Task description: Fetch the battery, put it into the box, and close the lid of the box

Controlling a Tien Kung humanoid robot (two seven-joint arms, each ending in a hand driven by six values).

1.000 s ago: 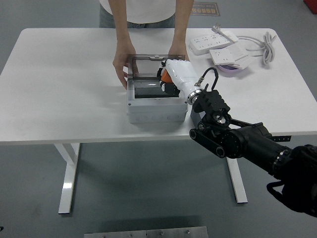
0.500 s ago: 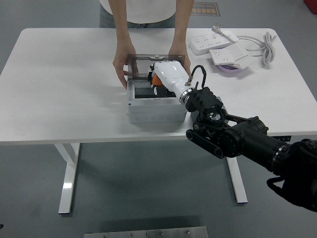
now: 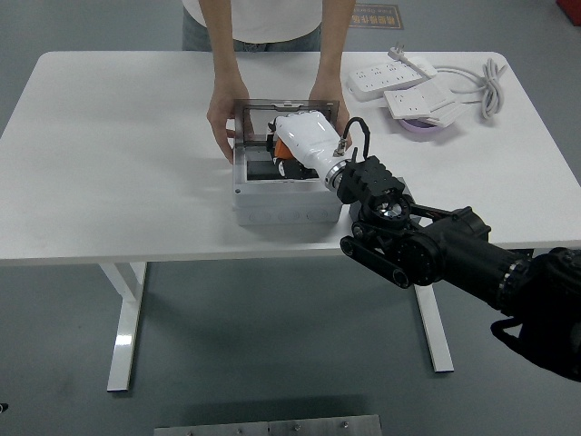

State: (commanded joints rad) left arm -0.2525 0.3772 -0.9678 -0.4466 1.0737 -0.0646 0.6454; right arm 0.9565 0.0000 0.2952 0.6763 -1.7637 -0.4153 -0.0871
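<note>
Right hand (image 3: 304,138) is above the open box (image 3: 286,195) at frame centre, fingers curled around the orange battery (image 3: 283,152), which is still above the box cavity. Lid (image 3: 283,111) up at the back; person's hands (image 3: 221,123) steady both box sides.

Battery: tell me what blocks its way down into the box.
Nothing visible does. The right robot hand holds the orange battery over the open box. The lid stands raised at the back, and the person's hands grip the box's sides, outside the opening.
</note>
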